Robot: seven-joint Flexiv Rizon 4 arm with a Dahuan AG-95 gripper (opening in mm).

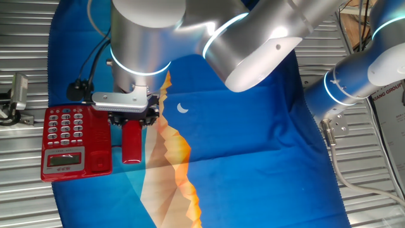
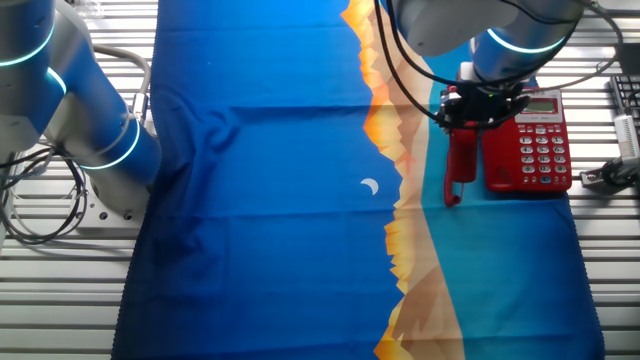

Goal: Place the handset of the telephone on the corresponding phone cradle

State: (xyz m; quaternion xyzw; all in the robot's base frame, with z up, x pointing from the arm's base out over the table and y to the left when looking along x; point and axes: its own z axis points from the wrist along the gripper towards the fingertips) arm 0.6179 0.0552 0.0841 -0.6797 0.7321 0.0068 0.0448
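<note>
Worktop point(image 1: 25, 190): ribbed metal surface of parallel silver slats, visible on both sides of the cloth in both fixed views.

Cloth point(image 1: 253, 158): large blue fabric sheet, wrinkled, spread across the worktop; printed with an orange-and-tan jagged mountain band point(image 2: 400, 215) and a small white crescent moon point(image 2: 370, 187).

Cables point(image 2: 40, 215): black and grey, looped on the slats at one edge.

Light: bright and even from overhead, with soft reflections on the slats.

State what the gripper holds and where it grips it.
The gripper appears shut on the red handset, gripping around its middle beside the telephone.
</note>
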